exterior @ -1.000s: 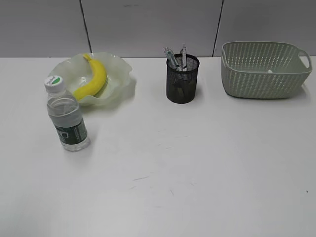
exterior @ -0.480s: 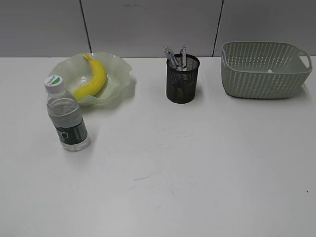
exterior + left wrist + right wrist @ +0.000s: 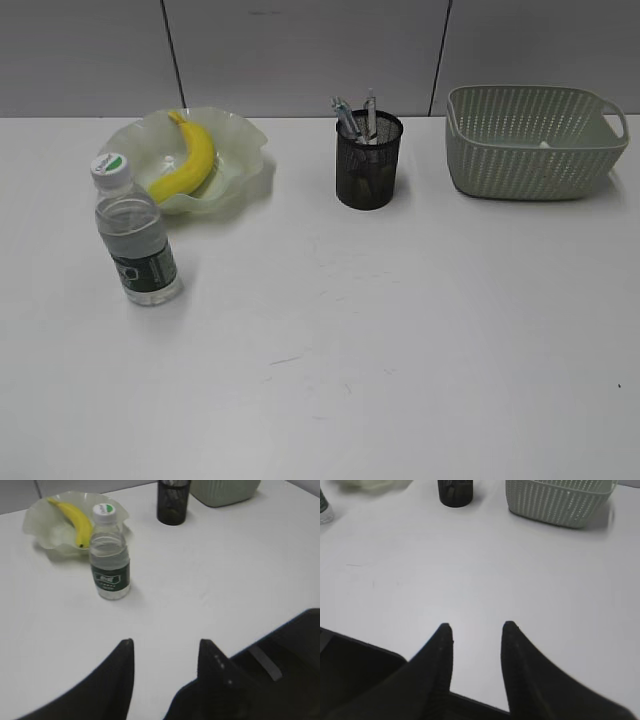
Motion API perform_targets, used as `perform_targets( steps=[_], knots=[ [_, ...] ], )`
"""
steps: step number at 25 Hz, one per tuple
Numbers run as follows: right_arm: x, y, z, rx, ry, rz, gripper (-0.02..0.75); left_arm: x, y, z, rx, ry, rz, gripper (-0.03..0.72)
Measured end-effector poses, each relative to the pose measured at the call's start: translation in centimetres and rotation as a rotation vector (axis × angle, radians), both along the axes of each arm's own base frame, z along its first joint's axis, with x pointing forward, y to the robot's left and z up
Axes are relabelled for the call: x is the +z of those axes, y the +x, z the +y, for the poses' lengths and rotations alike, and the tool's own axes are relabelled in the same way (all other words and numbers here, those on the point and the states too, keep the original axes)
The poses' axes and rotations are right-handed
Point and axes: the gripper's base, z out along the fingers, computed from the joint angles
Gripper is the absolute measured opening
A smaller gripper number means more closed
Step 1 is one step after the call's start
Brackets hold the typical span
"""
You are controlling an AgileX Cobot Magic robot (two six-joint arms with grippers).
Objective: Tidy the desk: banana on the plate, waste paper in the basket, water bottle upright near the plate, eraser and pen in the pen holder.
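Showing only in wrist views, left tool (image 3: pixel 165 645) and right tool (image 3: pixel 475 627) gape, empty.

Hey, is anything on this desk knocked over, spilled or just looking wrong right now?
Nothing stands out. The bottle stands upright beside the plate, the banana lies in the plate, pens stick up from the pen holder, and the basket sits level. Both claws, left and right, hang open over bare desk.

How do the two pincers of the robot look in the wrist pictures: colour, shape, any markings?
Both are black. The left pincer has two tapering fingers with rounded tips; a pale grey strip marks the body behind. The right pincer has two similar curved black fingers, without visible markings. No cables show.
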Motion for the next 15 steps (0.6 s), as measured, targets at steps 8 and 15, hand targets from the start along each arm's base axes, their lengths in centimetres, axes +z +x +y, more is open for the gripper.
perform_targets(
  steps=[8, 15],
  knots=[
    [0.01, -0.38, 0.24, -0.22, 0.038, -0.012, 0.276, -0.02, -0.9, -0.15, 0.558, -0.01, -0.025, 0.282],
    [0.0, -0.71, 0.41, -0.223, 0.063, -0.024, 0.276, -0.02, -0.97, -0.24, 0.645, -0.009, -0.025, 0.277]
  ],
)
